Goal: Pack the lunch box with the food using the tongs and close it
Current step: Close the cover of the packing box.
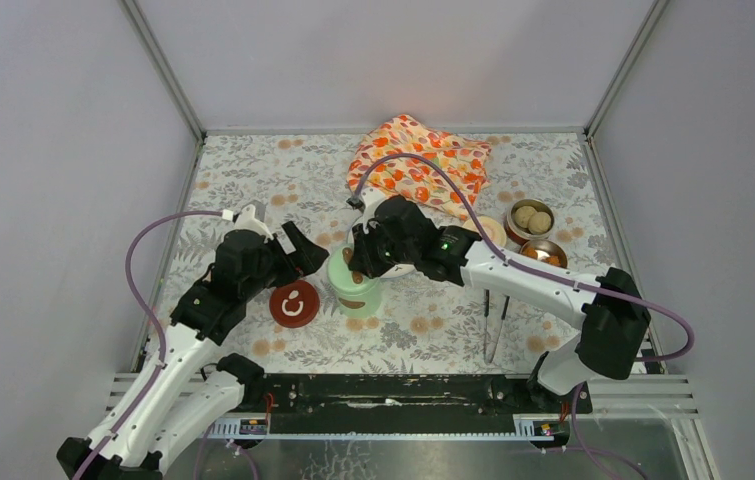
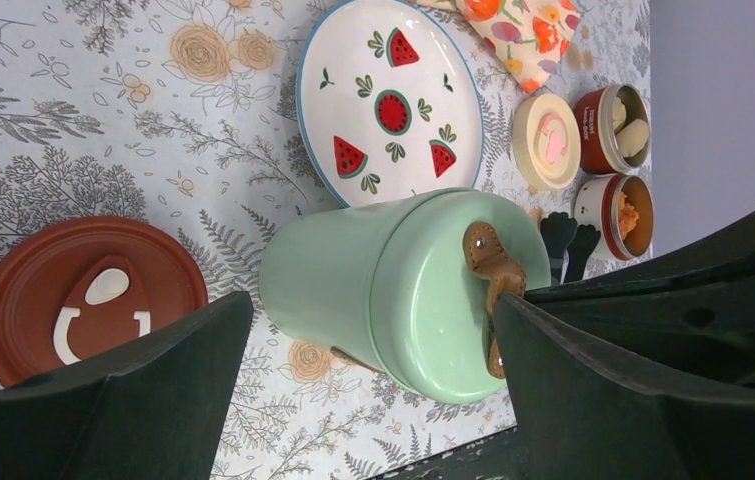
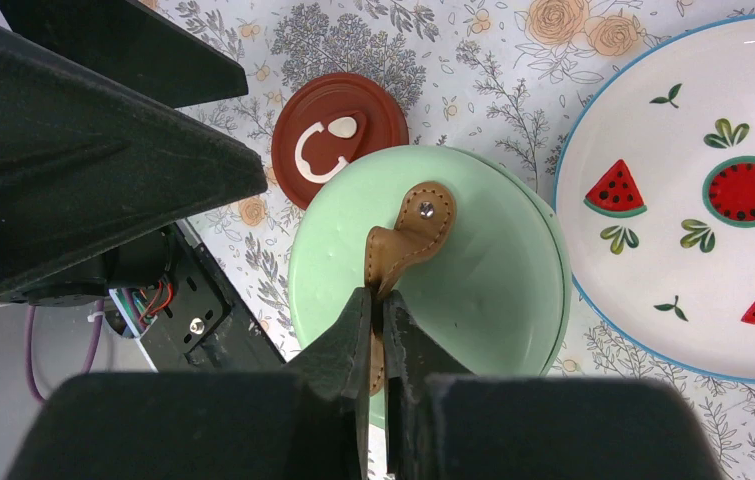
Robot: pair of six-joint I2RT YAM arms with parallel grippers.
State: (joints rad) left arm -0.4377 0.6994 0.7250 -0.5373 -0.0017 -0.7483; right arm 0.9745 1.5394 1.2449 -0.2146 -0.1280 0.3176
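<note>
The right claw (image 3: 375,310) is pressed together, pinching the brown strap (image 3: 408,235) atop the mint-green pot (image 3: 473,270). The left claw (image 2: 371,305) is spread wide at ten o'clock, with the dark red lid (image 1: 294,304) at nine.

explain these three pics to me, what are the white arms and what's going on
Two robot arms, bolted at a table's near edge. The wide picture looks down from above and behind; the other two come from a camera on each wrist. The right claw is shut on the brown strap on the lid of the mint-green pot. The left claw is open, to the left of that pot. Around lie a dark red lid, a cream lid, a watermelon plate, two low bowls of food, tongs and an orange cloth.
</note>
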